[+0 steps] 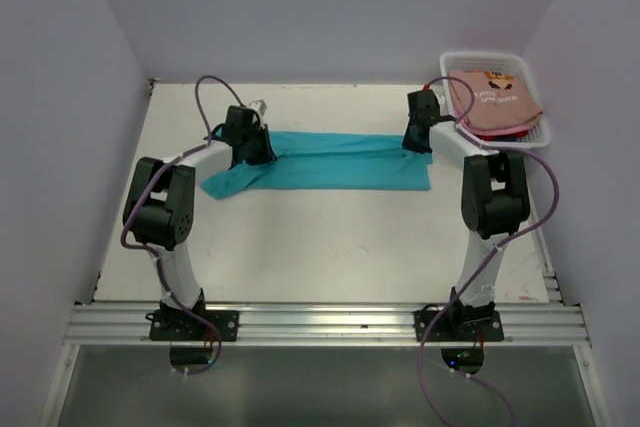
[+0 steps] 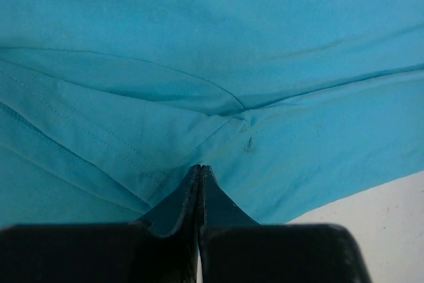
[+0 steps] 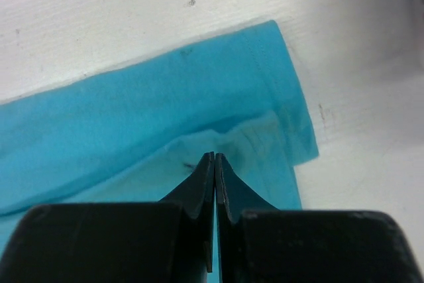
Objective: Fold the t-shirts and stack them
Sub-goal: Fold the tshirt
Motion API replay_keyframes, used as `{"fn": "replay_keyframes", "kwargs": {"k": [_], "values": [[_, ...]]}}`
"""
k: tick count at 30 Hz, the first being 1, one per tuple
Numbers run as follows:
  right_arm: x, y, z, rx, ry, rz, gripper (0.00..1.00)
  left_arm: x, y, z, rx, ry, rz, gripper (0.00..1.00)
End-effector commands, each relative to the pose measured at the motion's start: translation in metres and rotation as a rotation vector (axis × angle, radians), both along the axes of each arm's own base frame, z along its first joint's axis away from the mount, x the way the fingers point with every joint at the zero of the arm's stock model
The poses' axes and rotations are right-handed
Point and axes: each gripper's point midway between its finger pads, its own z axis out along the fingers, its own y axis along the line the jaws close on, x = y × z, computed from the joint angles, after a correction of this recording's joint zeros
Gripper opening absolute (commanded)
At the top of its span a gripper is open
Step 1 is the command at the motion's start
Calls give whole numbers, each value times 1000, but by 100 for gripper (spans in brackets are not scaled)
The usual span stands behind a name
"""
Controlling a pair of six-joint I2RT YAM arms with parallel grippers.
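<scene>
Teal t-shirt (image 1: pixel 340 162): folded into a long flat band, lay across the table's (image 1: pixel 300 237) far half, one sleeve flared at its left end.
Pink t-shirt (image 1: pixel 495 99): printed, lay folded in the basket (image 1: pixel 480 55).

Left tool (image 2: pixel 200 170) and right tool (image 3: pixel 214 158) both point downward, jaws pressed fully together.

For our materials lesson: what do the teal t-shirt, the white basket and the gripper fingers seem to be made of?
The teal t-shirt: soft knit cloth, probably cotton, matte; creased, with stitched hems. The white basket: likely moulded plastic, slightly glossy, with a slotted wall. The left gripper fingers: hard black plastic or rubber, matte; cannot tell which.
</scene>
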Motion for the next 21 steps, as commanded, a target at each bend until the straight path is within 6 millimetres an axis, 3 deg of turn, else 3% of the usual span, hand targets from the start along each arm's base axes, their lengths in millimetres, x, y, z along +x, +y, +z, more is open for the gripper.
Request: {"fn": "replay_keyframes", "kwargs": {"k": [1, 5, 11, 14, 15, 16, 18, 21], "values": [[15, -6, 78, -5, -258, 2, 0, 27, 11, 37, 16, -166, 33, 0], [-3, -9, 74, -8, -213, 2, 0, 13, 31, 52, 68, -175, 118, 0], [-24, -5, 55, 31, -167, -7, 0, -16, 50, 32, 111, -63, 224, 0], [-32, -5, 48, 43, -139, -5, 0, -26, 48, 24, 61, -40, 269, 24], [-34, -4, 47, 44, -134, -3, 0, -28, 48, 22, 50, -34, 280, 45], [-38, -2, 43, 52, -122, 4, 0, -31, 47, 18, 32, -22, 299, 53], [-40, -3, 45, 58, -128, 1, 0, -31, 47, 14, 23, -12, 316, 67], [-44, -1, 43, 62, -124, 8, 0, -25, 42, 12, -10, -20, 325, 70]]}}
